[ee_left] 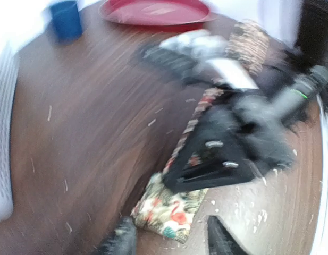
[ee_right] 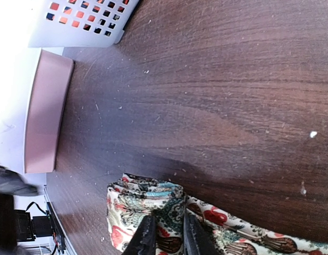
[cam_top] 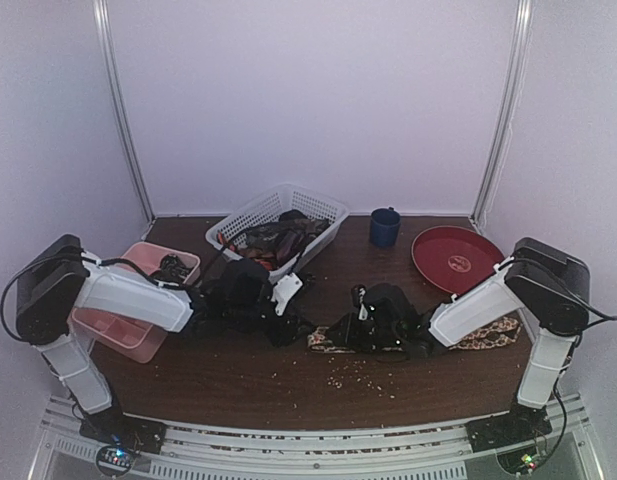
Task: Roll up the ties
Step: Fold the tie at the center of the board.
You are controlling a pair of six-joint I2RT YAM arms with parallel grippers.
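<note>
A floral tan tie [cam_top: 485, 336] lies along the table's front, and its left end is folded over into a thick wad [ee_right: 145, 199]. My right gripper [ee_right: 168, 238] is shut on that folded end, one finger on each side of the layers. In the top view it [cam_top: 340, 334] sits over the tie's left end. My left gripper [ee_left: 170, 232] is open, its blurred fingers [ee_left: 121, 240] either side of the folded end [ee_left: 166, 210] without touching it. In the top view it [cam_top: 293, 328] is just left of the right gripper. Several dark ties [cam_top: 278, 240] lie heaped in the white basket [cam_top: 323, 205].
A pink compartment tray [cam_top: 118, 335] stands at the left under my left arm. A blue cup [cam_top: 384, 227] and a red plate [cam_top: 458, 258] stand at the back right. Crumbs [cam_top: 353, 372] lie scattered on the wood in front of the tie.
</note>
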